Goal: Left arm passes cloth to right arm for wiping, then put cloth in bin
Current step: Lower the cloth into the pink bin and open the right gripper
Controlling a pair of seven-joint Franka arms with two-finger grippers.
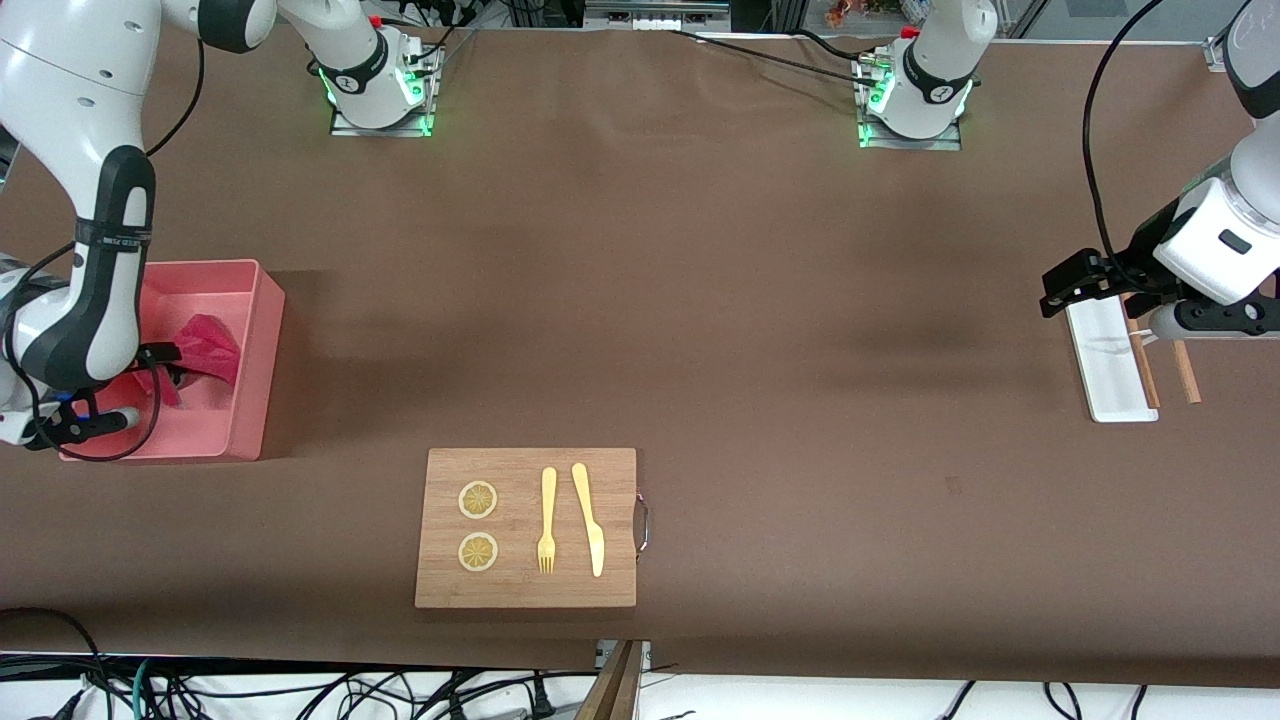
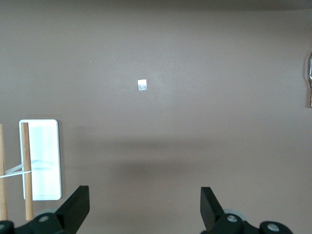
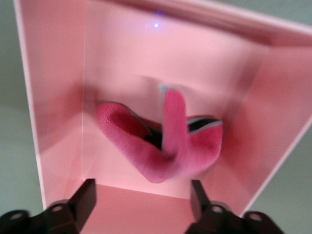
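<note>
The magenta-pink cloth [image 1: 212, 345] lies crumpled inside the salmon-pink bin [image 1: 268, 330] at the right arm's end of the table. My right gripper [image 1: 165, 366] is over the bin, open, with nothing between its fingers. In the right wrist view the cloth [image 3: 161, 146] is folded over itself against the bin's wall [image 3: 58, 97], clear of my right gripper [image 3: 144, 200]. My left gripper [image 1: 1065, 285] is open and empty over the table beside a white tray, and it waits there. The left wrist view shows its spread fingers [image 2: 145, 204] over bare table.
A wooden board [image 1: 526, 590] with two lemon slices [image 1: 478, 500], a fork [image 1: 547, 520] and a knife [image 1: 589, 518] lies near the front edge. A small white tray [image 1: 1105, 365] with wooden sticks [image 1: 1186, 372] lies at the left arm's end. A small white tag [image 2: 142, 85] lies on the table.
</note>
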